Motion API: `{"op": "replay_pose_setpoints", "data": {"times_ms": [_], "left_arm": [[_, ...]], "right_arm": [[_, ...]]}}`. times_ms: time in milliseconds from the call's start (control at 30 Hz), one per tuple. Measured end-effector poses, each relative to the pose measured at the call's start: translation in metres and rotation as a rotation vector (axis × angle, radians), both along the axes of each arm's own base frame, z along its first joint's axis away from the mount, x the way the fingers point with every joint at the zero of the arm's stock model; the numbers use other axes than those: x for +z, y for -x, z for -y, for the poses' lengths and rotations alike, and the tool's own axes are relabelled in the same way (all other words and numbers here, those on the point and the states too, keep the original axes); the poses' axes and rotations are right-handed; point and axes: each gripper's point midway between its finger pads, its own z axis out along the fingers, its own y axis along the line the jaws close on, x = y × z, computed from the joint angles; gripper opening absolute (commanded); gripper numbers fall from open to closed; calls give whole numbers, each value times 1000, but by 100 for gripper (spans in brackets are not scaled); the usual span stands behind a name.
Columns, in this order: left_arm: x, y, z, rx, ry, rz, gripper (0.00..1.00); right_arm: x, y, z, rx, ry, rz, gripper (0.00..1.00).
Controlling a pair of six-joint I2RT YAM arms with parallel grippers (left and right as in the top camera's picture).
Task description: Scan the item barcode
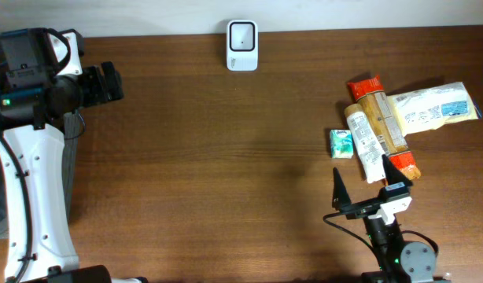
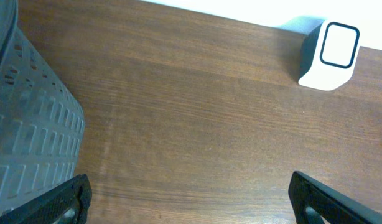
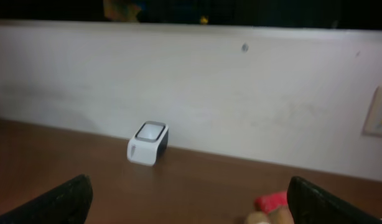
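Note:
The white barcode scanner stands at the table's far edge, its dark-rimmed window facing up; it also shows in the left wrist view and the right wrist view. The items lie in a cluster at the right: an orange and red packet, a white tube, a small green packet and a white and yellow bag. My right gripper hovers open just in front of the cluster, holding nothing. My left gripper stands open at the far left, empty.
A grey ribbed basket fills the left edge of the left wrist view. A white wall rises behind the table. The red end of the packet shows low in the right wrist view.

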Motion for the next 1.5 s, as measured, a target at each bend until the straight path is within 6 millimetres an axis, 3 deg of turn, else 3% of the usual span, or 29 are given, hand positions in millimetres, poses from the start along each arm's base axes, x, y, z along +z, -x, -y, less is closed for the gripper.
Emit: {"op": "replay_pose_setpoints", "data": {"times_ms": [133,167,700,800,867,900,1000,1033,1067,1200,1367,1500], "left_arm": [[0,0,0,0,0,-2,99],[0,0,0,0,0,-2,99],[-1,2,-1,7,-6,-7,99],[10,30,4,19,-71,11,99],[19,55,27,-33,-144,160,99],[22,57,29,-38,-168,288,99],[-17,88,45,-128,-221,550,99],[-44,108,49,-145,-233,599,99],[-46,115,51,-153,-251,674,99],[-102,152,53,-157,-304,768,99],[-134,165,47,-134,-341,747,99],[-131,166,43,-113,-355,754,99]], "right_arm": [[-39,-3,-3,8,6,-111,98],[-68,-3,-2,4,12,-228,99],[-68,-3,-2,6,12,-226,99],[-68,-3,-2,6,12,-226,99],[-67,-3,-2,6,12,-224,99],[-67,-3,-2,6,12,-224,99],[-67,-3,-3,8,12,-222,99],[-67,-3,-3,8,12,-222,99],[-66,-3,-3,8,12,-221,99],[-67,-3,-3,9,12,-224,99],[-67,-3,-3,9,12,-222,99],[-67,-3,-3,9,12,-223,99]]}}
